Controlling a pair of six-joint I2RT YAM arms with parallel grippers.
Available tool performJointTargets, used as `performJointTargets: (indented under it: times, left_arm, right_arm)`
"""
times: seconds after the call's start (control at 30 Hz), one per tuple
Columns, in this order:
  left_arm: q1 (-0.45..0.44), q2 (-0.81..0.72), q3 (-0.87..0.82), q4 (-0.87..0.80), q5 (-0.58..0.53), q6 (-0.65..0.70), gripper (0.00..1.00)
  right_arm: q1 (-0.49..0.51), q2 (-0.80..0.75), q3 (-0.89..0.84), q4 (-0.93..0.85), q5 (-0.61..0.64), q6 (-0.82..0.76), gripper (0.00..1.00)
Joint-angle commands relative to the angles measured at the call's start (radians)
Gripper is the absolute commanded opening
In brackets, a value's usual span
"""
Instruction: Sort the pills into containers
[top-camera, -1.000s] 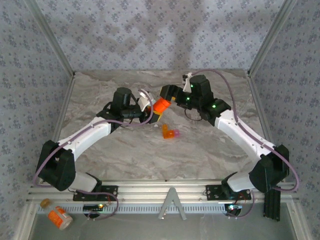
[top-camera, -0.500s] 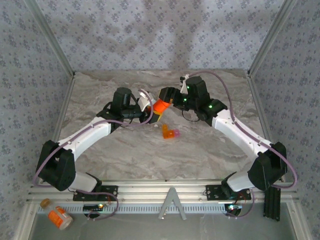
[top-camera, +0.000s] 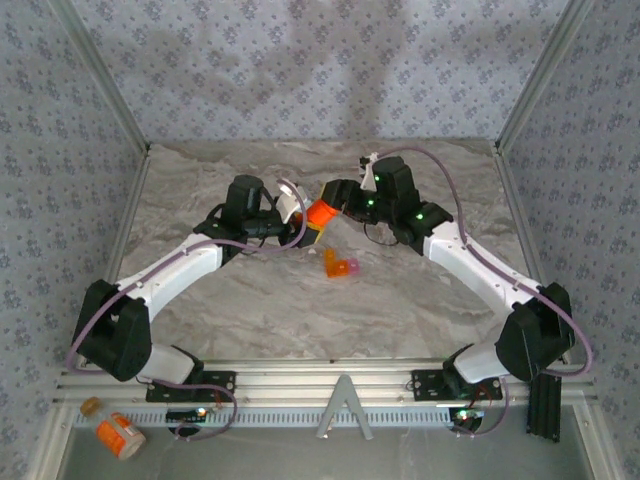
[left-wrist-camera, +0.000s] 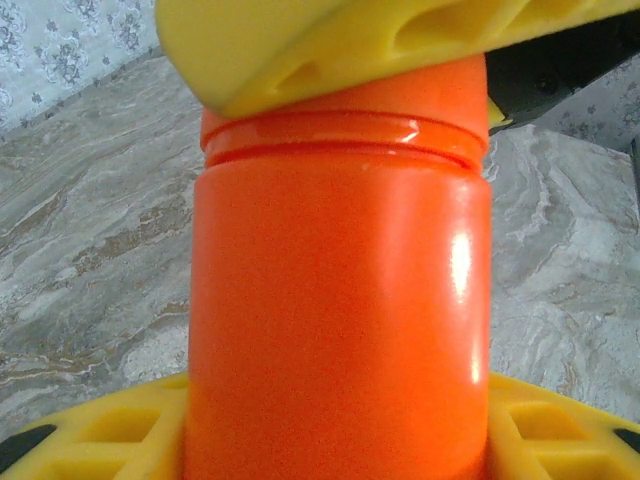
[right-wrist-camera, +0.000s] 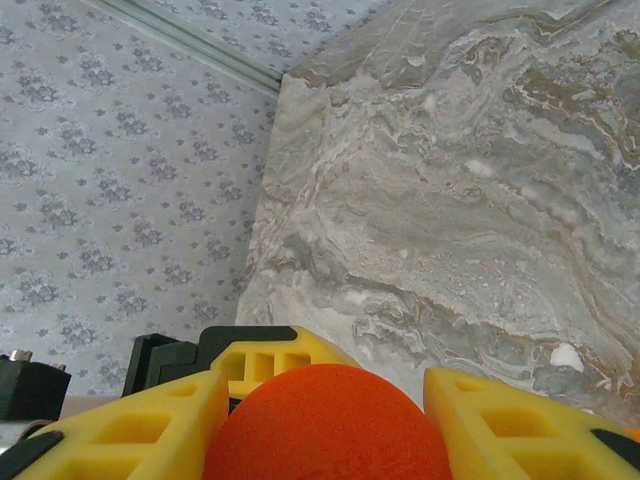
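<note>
Although an orange bottle with a white label (top-camera: 120, 434) lies far from the left jaws, on the metal ledge by that arm's base, it is no part of the sorting and is out of the way. The left gripper (top-camera: 308, 226) is clamped on the body of the small opaque orange cylindrical pill bottle (left-wrist-camera: 340, 300), a yellow finger on either side of its lower wall, holding it above the marbled table (top-camera: 250, 310). The bottle's long axis runs straight out from the left jaws toward the right ones, orange cap (right-wrist-camera: 325, 425) leading, so the cap end lies between the right jaws and the right arm is the nearer to it. The right gripper (right-wrist-camera: 325, 390) meets the bottle end-on, its yellow pads drawn in narrow against opposite sides of the cap and seemingly gripping it. The coming move, I judge, is a twist about that shared axis to free the cap. If the wrists are out of line, the cap may bind. Below the right jaws on their near side, well apart, the tiny orange box with a pink end (top-camera: 341, 266) lies on the table, not in the way.
</note>
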Motion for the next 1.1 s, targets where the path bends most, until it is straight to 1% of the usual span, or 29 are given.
performJointTargets:
  times: [0.0,0.07,0.1,0.13,0.2,0.23,0.27,0.3,0.33,0.37,0.43,0.47,0.53,0.6,0.67,0.8,0.9,1.0,1.07]
  left_arm:
    - [0.0,-0.012,0.032,0.031,0.025,0.024,0.0]
    - [0.0,-0.012,0.031,0.029,0.039,0.025,0.0]
    - [0.0,-0.012,0.034,0.025,0.045,0.026,0.0]
    - [0.001,-0.01,0.033,0.023,0.052,0.023,0.0]
    - [0.003,-0.009,0.03,0.029,0.061,0.016,0.0]
    - [0.002,-0.008,0.026,0.035,0.061,0.011,0.0]
    - [0.002,-0.008,0.023,0.04,0.059,0.005,0.0]
    - [0.005,-0.008,0.02,0.044,0.061,0.002,0.0]
    - [0.005,-0.007,0.019,0.047,0.063,0.001,0.0]
    - [0.006,-0.007,0.018,0.049,0.064,0.0,0.0]
    - [0.007,-0.006,0.021,0.047,0.064,0.0,0.0]
    - [0.008,-0.005,0.022,0.048,0.064,-0.001,0.0]
    - [0.008,-0.006,0.018,0.049,0.064,0.0,0.0]
    - [0.008,-0.008,0.016,0.047,0.062,0.003,0.0]
    - [0.008,-0.009,0.007,0.054,0.06,0.005,0.0]
    - [0.008,-0.003,0.011,0.054,0.053,-0.005,0.0]
    - [0.008,-0.002,0.015,0.05,0.05,-0.011,0.0]
    - [0.008,0.0,0.015,0.05,0.049,-0.012,0.0]
    - [0.007,0.005,0.018,0.046,0.05,-0.01,0.0]
  right_arm:
    - [-0.047,0.001,-0.051,0.12,-0.136,-0.109,0.4]
    - [-0.075,0.004,-0.074,0.214,-0.257,-0.211,0.42]
    - [-0.092,0.009,-0.087,0.268,-0.356,-0.301,0.44]
    - [-0.107,0.016,-0.089,0.28,-0.432,-0.358,0.45]
    - [-0.136,0.04,-0.073,0.271,-0.536,-0.394,0.46]
    - [-0.146,0.051,-0.062,0.269,-0.571,-0.391,0.46]
    - [-0.148,0.056,-0.056,0.267,-0.575,-0.384,0.46]
    - [-0.149,0.054,-0.053,0.266,-0.56,-0.374,0.46]
    - [-0.149,0.052,-0.053,0.274,-0.55,-0.359,0.5]
    - [-0.15,0.049,-0.052,0.274,-0.536,-0.346,0.56]
    - [-0.153,0.033,-0.052,0.254,-0.486,-0.318,0.73]
    - [-0.158,0.021,-0.048,0.229,-0.452,-0.304,0.79]
    - [-0.167,-0.011,-0.051,0.19,-0.367,-0.253,0.85]
    - [-0.171,-0.042,-0.057,0.147,-0.28,-0.176,0.87]
    - [-0.167,-0.084,-0.077,0.104,-0.154,-0.087,0.88]
    - [-0.163,-0.146,-0.128,0.074,-0.045,0.014,0.88]
    - [-0.159,-0.161,-0.123,0.019,-0.023,0.014,0.89]
    - [-0.15,-0.163,-0.122,0.006,-0.031,0.018,0.89]
    - [-0.135,-0.16,-0.118,-0.005,-0.016,0.015,0.92]
